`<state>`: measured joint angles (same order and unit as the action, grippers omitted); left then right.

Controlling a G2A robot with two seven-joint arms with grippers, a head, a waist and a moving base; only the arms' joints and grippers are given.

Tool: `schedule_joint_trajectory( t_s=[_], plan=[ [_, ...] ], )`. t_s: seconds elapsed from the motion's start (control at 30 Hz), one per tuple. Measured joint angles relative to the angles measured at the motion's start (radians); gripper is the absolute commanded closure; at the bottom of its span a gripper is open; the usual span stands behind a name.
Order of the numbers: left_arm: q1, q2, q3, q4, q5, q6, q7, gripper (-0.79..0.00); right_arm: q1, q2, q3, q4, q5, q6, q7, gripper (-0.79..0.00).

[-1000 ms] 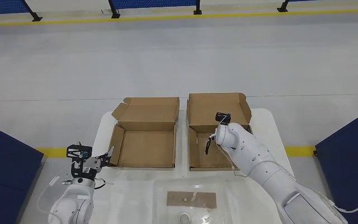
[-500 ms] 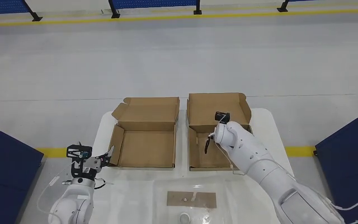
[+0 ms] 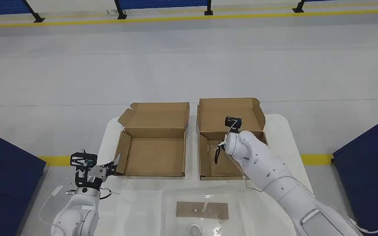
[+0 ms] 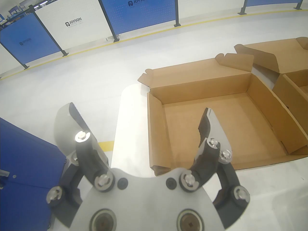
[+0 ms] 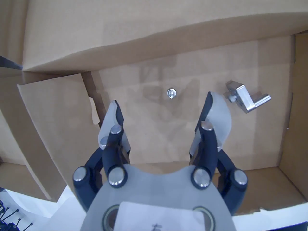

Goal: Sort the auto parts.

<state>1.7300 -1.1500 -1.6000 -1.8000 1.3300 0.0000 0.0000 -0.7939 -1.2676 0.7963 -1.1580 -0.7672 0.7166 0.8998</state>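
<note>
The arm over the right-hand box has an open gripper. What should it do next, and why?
Probably lower further into the box to grasp a loose part: the right gripper is open and empty, and a bolt and a bracket lie loose on the box floor below it, so there is something to pick up there.

Ahead of the left gripper (image 4: 139, 109), a pale, glossy grey floor (image 4: 120, 58) stretches well away to a row of blue and white partition panels (image 4: 134, 3) on black posts, with a yellow line (image 4: 149, 34) painted on the floor just before their feet. A white table (image 4: 130, 106) with rounded corners lies just below and ahead of the gripper, and a dark blue panel (image 4: 24, 159) stands close beside it. A short yellow floor stripe (image 4: 105, 145) shows between that panel and the table. Even light fills the hall, leaving soft glare on the floor.
</note>
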Motion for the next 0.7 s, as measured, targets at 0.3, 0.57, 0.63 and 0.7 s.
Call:
schedule_joint_trajectory(
  t_s=[0.3,0.57,0.63,0.7],
  plan=[
    [0.0,0.0,0.0,0.0,0.0,0.0,0.0,-0.785,-0.173,0.079,0.178,-0.307,-0.056,-0.106,0.105,-0.785],
    [0.0,0.0,0.0,0.0,0.0,0.0,0.0,-0.785,-0.374,0.139,0.42,-0.556,0.061,-0.368,0.175,-0.785],
    [0.0,0.0,0.0,0.0,0.0,0.0,0.0,-0.785,-0.414,0.148,0.477,-0.587,0.122,-0.453,0.183,-0.785],
    [0.0,0.0,0.0,0.0,0.0,0.0,0.0,-0.785,-0.435,0.152,0.511,-0.593,0.172,-0.51,0.18,-0.785]
  ],
)
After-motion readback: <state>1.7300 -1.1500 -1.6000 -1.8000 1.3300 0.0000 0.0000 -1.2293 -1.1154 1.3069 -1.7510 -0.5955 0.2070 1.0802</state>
